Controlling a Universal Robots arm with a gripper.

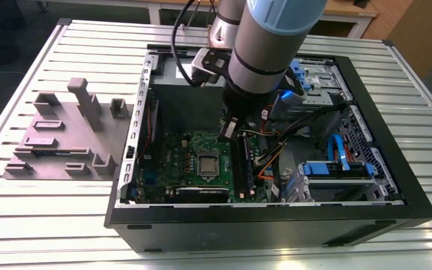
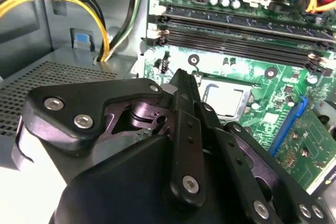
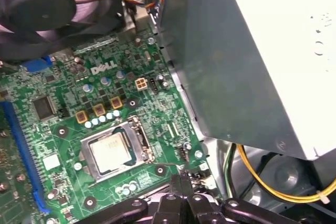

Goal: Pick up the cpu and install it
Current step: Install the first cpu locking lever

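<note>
One chip seated in socket, gripper poised just off it

One small flat square cpu with a silver-grey metal top lies flat in the metal-framed socket near the middle of the green motherboard. It shows in both wrist views and, tiny, in the exterior view. So the chip looks already placed, not carried.

Black metal gripper hangs just past the socket's edge, on the side toward the grey sheet-metal power-supply box. The cpu lies forward of the fingertips and below them, near but not touching. In the second wrist view the black fingers run side by side to a narrow tip with nothing visible between them, so I judge the gripper closed down and empty. The chip is square, so there is no long axis to speak of. Its edges run parallel to the long dark memory slots and the blue slot connector.

In the exterior view the grey-and-blue arm comes down into the open black computer case, which sits on a slatted metal table. A grey plastic parts fixture stands near the table's edge on the exterior view's left.

Writing: white logo lettering sits on the board near the small capacitors. Faint marks on the chip's lid are too small to read. The box carries a white label.
</note>
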